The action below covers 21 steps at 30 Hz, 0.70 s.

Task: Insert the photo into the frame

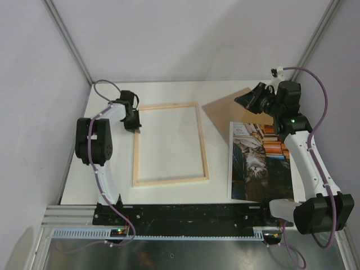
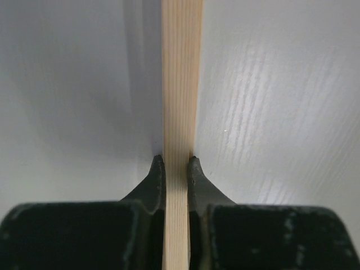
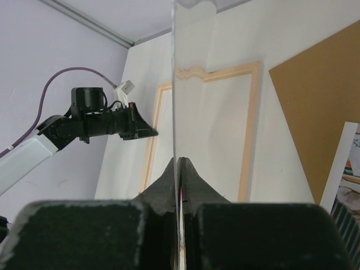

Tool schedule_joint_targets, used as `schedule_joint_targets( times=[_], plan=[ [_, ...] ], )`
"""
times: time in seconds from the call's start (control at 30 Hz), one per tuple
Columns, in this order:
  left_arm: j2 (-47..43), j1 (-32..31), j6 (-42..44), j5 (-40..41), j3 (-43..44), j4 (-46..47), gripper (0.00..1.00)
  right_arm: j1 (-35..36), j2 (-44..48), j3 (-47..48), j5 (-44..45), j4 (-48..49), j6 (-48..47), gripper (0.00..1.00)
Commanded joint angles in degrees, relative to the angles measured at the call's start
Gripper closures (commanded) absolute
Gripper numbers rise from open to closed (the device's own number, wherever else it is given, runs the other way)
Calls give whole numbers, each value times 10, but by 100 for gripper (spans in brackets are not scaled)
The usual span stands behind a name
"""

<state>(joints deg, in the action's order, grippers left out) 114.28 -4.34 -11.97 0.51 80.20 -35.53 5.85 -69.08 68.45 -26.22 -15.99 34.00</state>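
While my left gripper pinches the frame's nine-o'clock rail and my right gripper clamps a clear sheet, the photo lies at the frame's three o'clock, long axis twelve-to-six, nearer my right side.
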Motion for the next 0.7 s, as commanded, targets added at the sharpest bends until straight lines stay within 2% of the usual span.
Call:
schedule_joint_targets(
  times=[0.0, 0.47, 0.5, 0.57, 0.67],
  plan=[
    [15, -16, 35, -11, 21, 3, 98, 4, -2, 45, -30, 40, -7, 100],
    [6, -42, 41, -47, 8, 15, 99, 28, -37, 49, -74, 31, -20, 100],
    [4, -42, 40, -45, 7, 15, 97, 30, -41, 49, -74, 28, -21, 100],
    [0, -42, 36, -43, 4, 14, 85, 36, -48, 49, -72, 22, -25, 100],
    [-17, -42, 25, -38, -3, 14, 60, 48, -58, 49, -66, 15, -28, 100]
  ],
)
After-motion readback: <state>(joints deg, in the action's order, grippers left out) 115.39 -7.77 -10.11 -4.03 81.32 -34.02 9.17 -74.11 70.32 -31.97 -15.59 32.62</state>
